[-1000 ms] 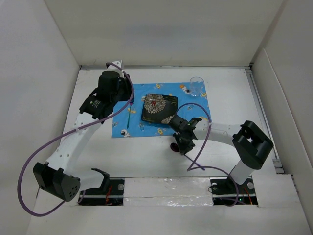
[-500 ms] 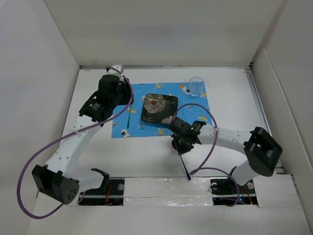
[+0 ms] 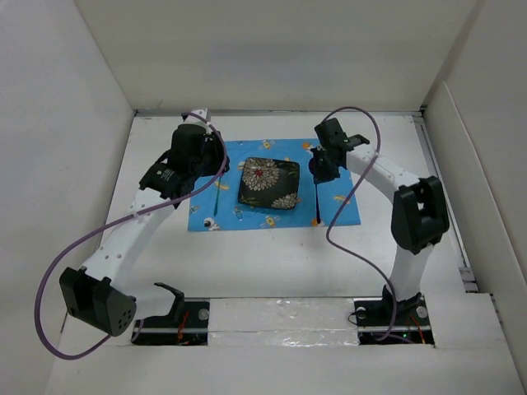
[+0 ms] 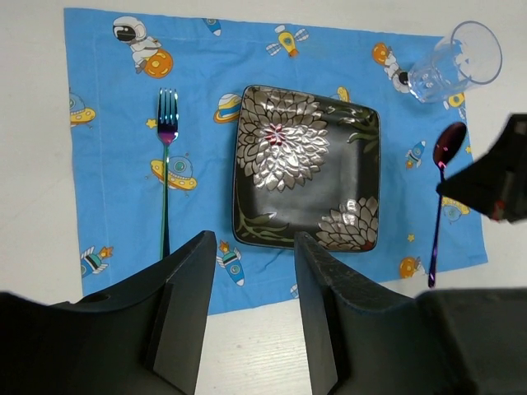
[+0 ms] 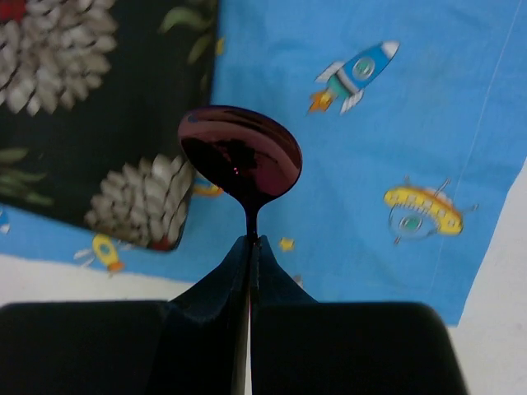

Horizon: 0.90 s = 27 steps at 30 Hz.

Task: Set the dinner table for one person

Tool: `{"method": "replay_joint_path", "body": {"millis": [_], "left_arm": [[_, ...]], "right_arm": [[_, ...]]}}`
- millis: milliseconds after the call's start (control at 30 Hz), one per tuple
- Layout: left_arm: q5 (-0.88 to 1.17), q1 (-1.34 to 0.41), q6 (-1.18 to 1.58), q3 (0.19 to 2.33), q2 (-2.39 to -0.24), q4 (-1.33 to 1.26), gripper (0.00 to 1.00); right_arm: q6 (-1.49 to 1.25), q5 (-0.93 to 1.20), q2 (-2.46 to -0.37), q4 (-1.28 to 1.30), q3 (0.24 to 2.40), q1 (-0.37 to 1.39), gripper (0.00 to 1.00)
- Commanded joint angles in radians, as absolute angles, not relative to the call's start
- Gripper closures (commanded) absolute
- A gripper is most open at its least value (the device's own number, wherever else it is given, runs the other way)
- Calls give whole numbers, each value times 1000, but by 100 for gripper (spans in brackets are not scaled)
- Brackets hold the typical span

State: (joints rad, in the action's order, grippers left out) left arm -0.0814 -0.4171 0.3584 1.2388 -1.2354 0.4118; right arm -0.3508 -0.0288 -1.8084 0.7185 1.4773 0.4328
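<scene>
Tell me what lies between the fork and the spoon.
The dark floral plate lies between fork and spoon, touching neither; the left wrist view shows it best.

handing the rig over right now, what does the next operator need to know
Grippers: left gripper open, holding nothing, above the left side of the placemat. Right gripper shut on the neck of the spoon, over the placemat to the right of the plate.
Things: plate in the middle of the placemat; fork flat on the placemat left of the plate; glass at the placemat's far right corner; placemat on the table.
Done: placemat, plate, fork and glass are set.
Left: lay the spoon down right of the plate, open, pull back.
</scene>
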Motion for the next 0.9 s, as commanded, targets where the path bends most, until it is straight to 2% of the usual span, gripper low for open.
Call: {"method": "replay_joint_path", "body": {"millis": [0,200,500,633,767,800,867], "left_arm": [[-80,-411,371,1281,-1226,385,60],[-80,-411,370,1272,-1227,391,60],[-77,-411,379,1259,-1246,385,60],[-84,-411,385,1246,-1239,376,60],[-87,-411,385,1250,-1246,380,59],[-87,-411,385,1252,-1247,382,59],[-89,-411,385,1252,-1247,382,59]], "right_arm": [[-285,-8,-1910,707,1592,391,100],[-273,-29,-2061,723,1736,357,100],[-301,-74,-2160,704,1792,336,100],[-319,-78,-2163,672,1772,336,82],[-324,-81,-2160,664,1770,336,75],[-325,-81,-2145,657,1758,345,69],[-325,-78,-2126,654,1750,345,67]]}}
